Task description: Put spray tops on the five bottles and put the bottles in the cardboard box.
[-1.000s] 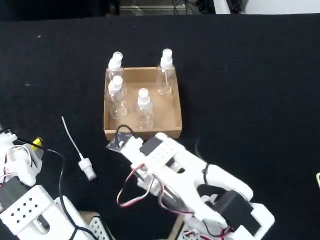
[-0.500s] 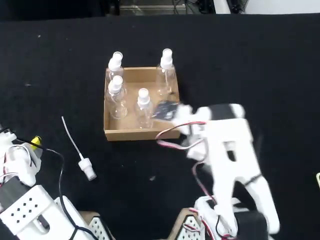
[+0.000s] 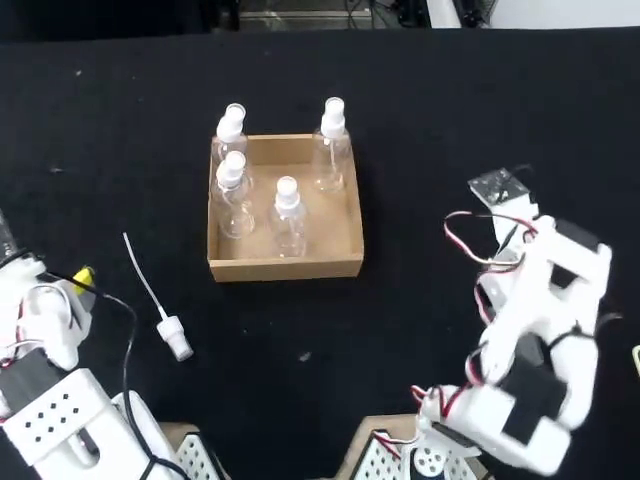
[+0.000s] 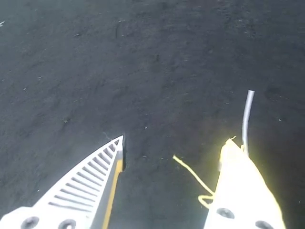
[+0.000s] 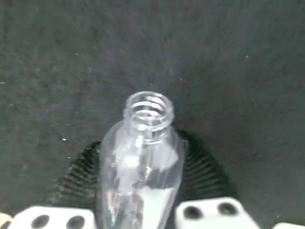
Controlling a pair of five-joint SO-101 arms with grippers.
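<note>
Black table [image 3: 450, 120], spray top [image 3: 175, 337], likely cable [image 3: 127, 335] alongside

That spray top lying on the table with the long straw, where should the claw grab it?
Grab the chunky white head of the spray top, not its thin tube, which looks too skinny to pinch well. It lies flat on the black table, so coming straight down from above, with the open left claw closing across the head's sides, seems best.
</note>
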